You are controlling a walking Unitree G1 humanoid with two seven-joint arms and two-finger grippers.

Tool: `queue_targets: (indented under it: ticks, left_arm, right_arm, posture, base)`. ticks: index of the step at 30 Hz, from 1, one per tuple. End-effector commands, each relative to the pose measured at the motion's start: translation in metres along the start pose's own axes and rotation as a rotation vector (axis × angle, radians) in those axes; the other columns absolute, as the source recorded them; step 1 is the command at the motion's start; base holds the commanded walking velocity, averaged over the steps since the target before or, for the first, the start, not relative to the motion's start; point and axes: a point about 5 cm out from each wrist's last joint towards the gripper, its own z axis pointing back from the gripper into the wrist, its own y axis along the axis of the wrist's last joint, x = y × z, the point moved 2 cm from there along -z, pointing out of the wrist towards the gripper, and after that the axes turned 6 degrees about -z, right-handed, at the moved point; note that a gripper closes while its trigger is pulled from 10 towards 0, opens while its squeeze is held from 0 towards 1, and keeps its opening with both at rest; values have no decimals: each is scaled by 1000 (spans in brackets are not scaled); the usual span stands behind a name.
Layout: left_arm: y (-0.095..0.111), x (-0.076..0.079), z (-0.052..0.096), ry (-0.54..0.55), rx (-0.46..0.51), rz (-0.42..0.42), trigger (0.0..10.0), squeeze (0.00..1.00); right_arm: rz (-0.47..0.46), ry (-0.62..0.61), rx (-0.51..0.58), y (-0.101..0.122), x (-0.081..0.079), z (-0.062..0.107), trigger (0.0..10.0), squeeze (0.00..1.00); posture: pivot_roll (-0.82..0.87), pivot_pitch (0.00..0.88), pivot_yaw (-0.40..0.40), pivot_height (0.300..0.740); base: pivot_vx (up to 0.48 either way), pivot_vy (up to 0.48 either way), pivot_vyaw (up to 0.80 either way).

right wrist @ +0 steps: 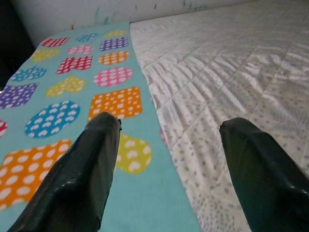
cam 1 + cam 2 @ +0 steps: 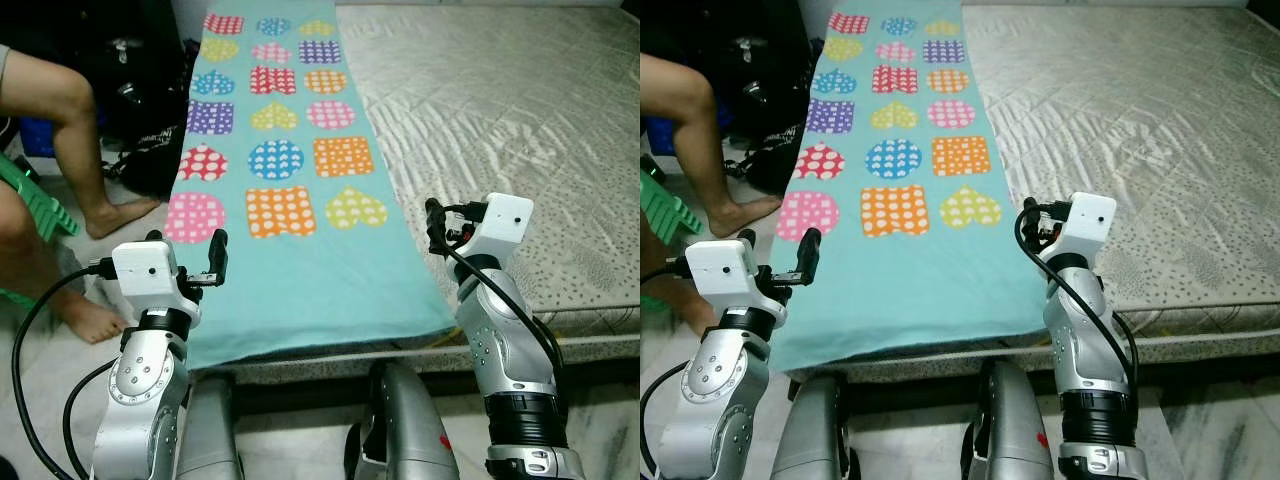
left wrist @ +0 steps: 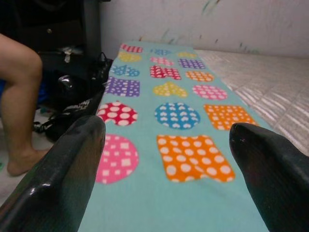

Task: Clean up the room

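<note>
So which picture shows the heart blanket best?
The left eye view: the whole blanket shows, laid flat along the bed's left side, near edge hanging over. The right eye view shows much the same. Both wrist views catch only parts of it, between open fingers.

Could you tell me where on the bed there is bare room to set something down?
The grey mattress right of the teal blanket is bare up to the wall. The blanket's plain near strip, between left gripper and right gripper, both open, is free too. Left of the bed is crowded: a person's legs and black bags.
</note>
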Motion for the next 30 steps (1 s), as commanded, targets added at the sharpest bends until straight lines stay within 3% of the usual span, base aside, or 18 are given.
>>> queue_targets:
  ticks: [1, 22, 30]
  left_arm:
    - [0, -2, -1, 2, 4, -11, 10000, 0]
    - [0, -2, -3, 2, 11, -9, 10000, 0]
    - [0, -9, -6, 29, 12, -33, 10000, 0]
  right_arm:
    - [-12, -9, 9, 2, 2, -2, 10000, 0]
    - [-2, -13, 18, 3, 6, -5, 10000, 0]
    - [8, -15, 15, -1, 7, -3, 10000, 0]
  posture:
    - [72, 104, -36, 628]
    - [64, 105, -35, 740]
    - [64, 99, -29, 740]
  base:
    - [0, 0, 0]
    - [0, 0, 0]
    - [0, 0, 0]
